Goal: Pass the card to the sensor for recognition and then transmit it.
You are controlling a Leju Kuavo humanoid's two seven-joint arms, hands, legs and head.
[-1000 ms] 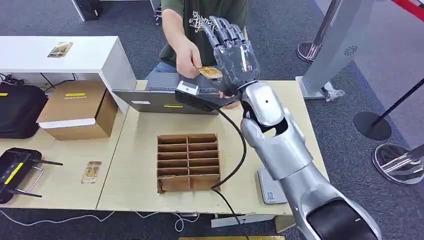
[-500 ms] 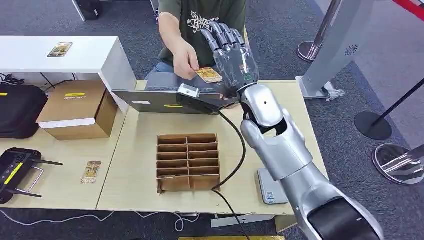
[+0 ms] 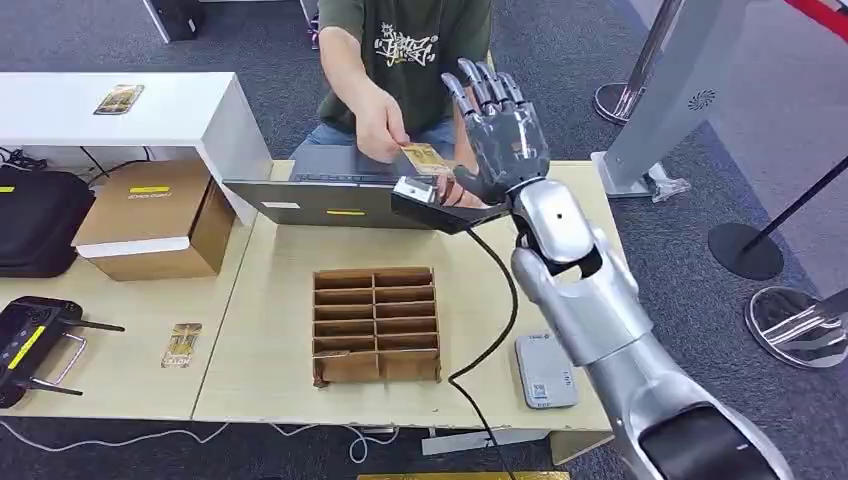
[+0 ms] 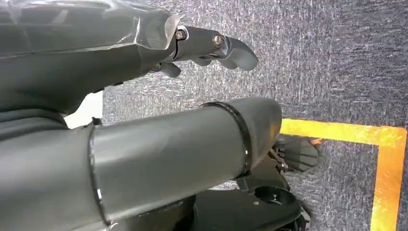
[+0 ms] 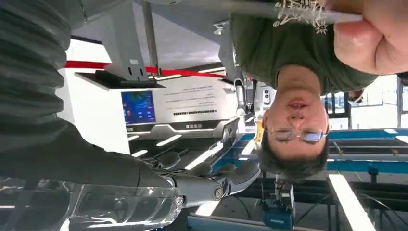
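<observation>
- The right hand (image 3: 500,125) is raised at the far edge of the tabletop (image 3: 270,330), fingers spread, holding nothing.
- A person's hand (image 3: 380,125) pinches the card (image 3: 425,157) just beside it.
- The left hand (image 4: 211,45) hangs empty over the floor.

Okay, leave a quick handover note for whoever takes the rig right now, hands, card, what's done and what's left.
Right hand: raised over the table's far edge, fingers spread, holding nothing.
Left hand: hanging toward the floor, holding nothing.
Card: held by the person's hand, beside the right hand, above the black sensor unit.
Done: card has reached the person.
Left: cannot tell whether the sensor read it; bring the right arm back.
</observation>
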